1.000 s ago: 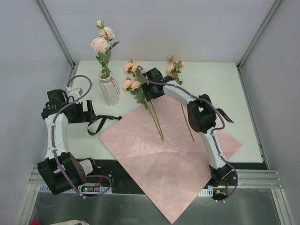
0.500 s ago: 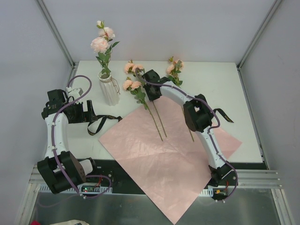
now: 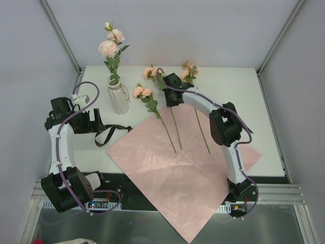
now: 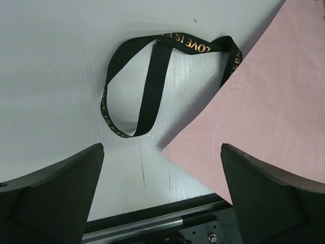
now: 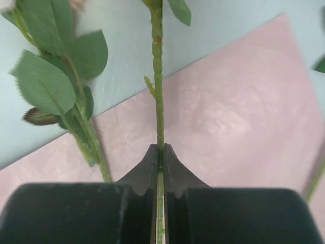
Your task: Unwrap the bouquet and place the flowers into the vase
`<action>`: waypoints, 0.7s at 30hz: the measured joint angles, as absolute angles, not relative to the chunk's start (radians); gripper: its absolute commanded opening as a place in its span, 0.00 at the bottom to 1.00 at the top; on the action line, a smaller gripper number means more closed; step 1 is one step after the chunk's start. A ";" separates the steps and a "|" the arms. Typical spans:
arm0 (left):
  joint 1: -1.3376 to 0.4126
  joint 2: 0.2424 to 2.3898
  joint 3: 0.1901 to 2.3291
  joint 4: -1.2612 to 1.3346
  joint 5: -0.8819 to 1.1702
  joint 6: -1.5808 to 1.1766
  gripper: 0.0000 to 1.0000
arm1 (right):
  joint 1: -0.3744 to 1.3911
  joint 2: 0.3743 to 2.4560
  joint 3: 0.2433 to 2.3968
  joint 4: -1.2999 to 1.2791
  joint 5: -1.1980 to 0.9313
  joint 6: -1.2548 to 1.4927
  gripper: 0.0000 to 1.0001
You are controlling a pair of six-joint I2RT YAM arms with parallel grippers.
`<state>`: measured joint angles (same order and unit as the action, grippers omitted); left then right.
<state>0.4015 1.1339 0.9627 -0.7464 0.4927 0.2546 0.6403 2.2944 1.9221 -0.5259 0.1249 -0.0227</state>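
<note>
Spreading across the lower centre, the pink paper (image 3: 183, 175) is overlapped by rose stems (image 3: 176, 128); one stem (image 5: 158, 91) is pinched by the right gripper (image 5: 160, 154). Roses (image 3: 107, 48) are held in the white vase (image 3: 118, 99), upper left. The left gripper (image 4: 161, 155) is spread above the black ribbon (image 4: 153, 81).

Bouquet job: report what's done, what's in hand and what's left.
Done: ribbon off, paper lies flat, one flower stands in the vase. In hand: right tool shut on a stem. Left: that stem, the left flower, the right flower, all into the vase.
</note>
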 measured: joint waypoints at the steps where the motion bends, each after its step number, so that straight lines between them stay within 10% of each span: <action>1: 0.401 1.134 0.963 -0.746 0.493 0.255 0.99 | 0.630 2.250 1.884 -0.512 0.124 -0.004 0.01; 21: 0.420 1.122 0.974 -0.762 0.498 0.241 0.99 | 0.712 1.655 1.654 0.355 -0.016 0.034 0.01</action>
<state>0.4202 1.1217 0.9741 -0.7620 0.4984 0.2409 0.7116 1.6554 1.6535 0.3546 -0.0162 0.0338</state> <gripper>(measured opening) 0.992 0.029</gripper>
